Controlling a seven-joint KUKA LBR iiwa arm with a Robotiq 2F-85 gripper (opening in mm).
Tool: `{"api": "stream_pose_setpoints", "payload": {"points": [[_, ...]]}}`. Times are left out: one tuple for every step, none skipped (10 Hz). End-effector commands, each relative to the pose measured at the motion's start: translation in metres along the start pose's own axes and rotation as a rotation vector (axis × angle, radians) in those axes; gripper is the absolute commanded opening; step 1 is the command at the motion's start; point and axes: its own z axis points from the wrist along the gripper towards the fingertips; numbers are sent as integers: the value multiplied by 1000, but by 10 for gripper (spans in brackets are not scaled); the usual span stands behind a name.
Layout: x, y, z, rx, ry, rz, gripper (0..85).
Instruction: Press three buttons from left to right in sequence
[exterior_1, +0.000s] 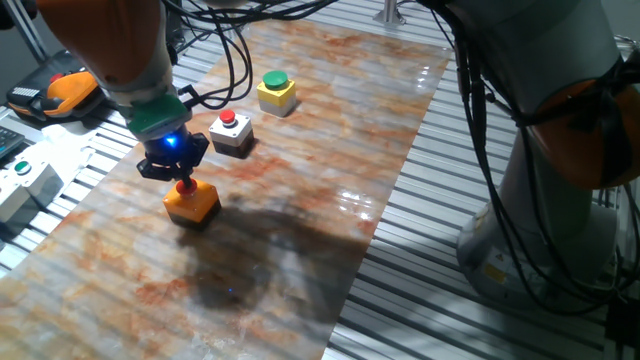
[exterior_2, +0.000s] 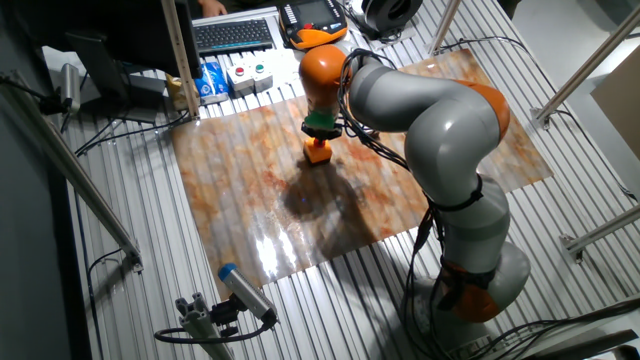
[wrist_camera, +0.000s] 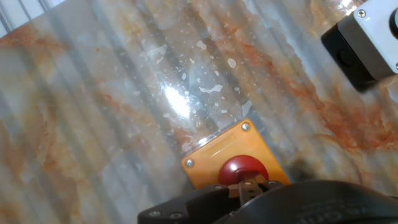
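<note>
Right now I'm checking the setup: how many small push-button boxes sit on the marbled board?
3, in a diagonal row: yellow box farthest, grey-white box in the middle, orange box nearest, under the gripper.

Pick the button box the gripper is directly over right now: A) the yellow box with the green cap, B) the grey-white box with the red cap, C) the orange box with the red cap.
C: the gripper sits right above the red cap of the orange box, while the grey-white box and the yellow box stand apart from it.
</note>
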Motion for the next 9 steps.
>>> {"api": "stream_pose_setpoints", "payload": {"points": [[0,0,0,0,0,0,0],[0,0,0,-1,1,0,0],[-1,0,1,-5,2,-2,0],[-2,1,4,-5,0,-2,0],[-3,2,5,-5,-2,-2,0],[-4,3,7,-6,-4,-2,0],[-5,4,9,-6,-5,-2,0],[-6,4,11,-6,-7,-3,0],[-6,5,13,-5,-9,-3,0]]}}
